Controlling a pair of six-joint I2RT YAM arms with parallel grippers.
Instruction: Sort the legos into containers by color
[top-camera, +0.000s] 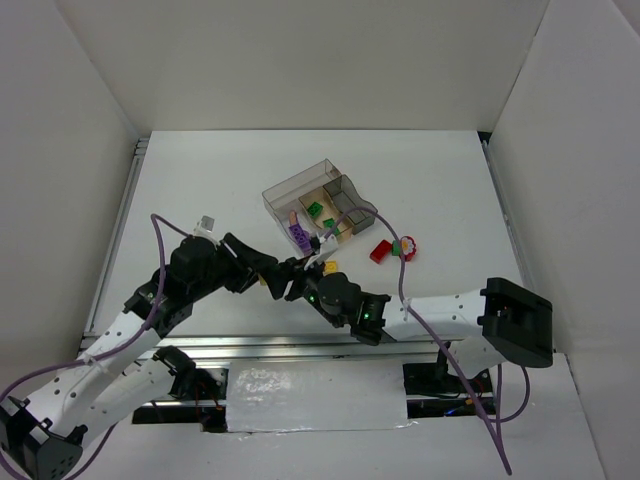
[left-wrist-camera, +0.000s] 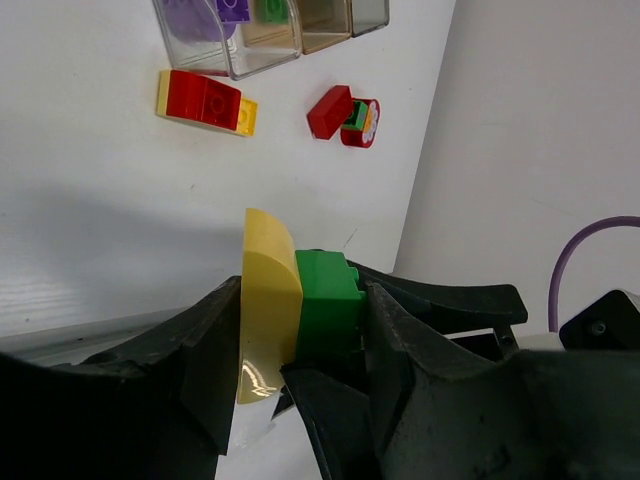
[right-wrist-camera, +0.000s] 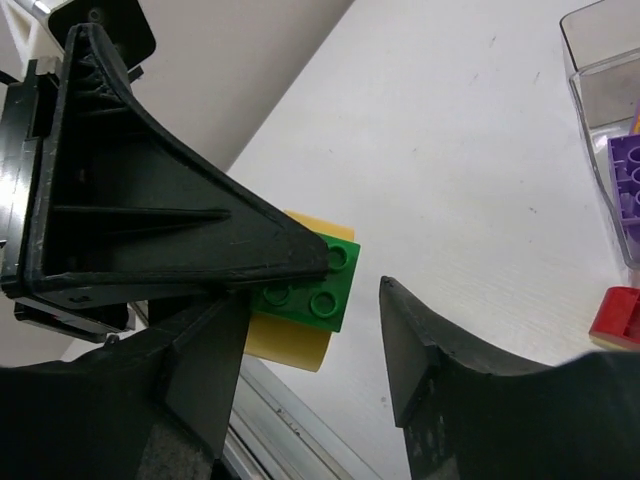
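Stuck together, a green lego (left-wrist-camera: 328, 300) and a curved yellow lego (left-wrist-camera: 268, 310) hang well above the table (top-camera: 200, 190), short of the containers (top-camera: 290, 190). The left gripper (left-wrist-camera: 300, 330) pinches the pair from both sides, apparently to steady it: two colours cannot share a compartment. The right gripper (right-wrist-camera: 310, 300) brackets the green piece with its fingers (right-wrist-camera: 425, 345) spread, one not touching, seemingly poised to take over the pair. A purple lego (right-wrist-camera: 628, 185) lies in one compartment.
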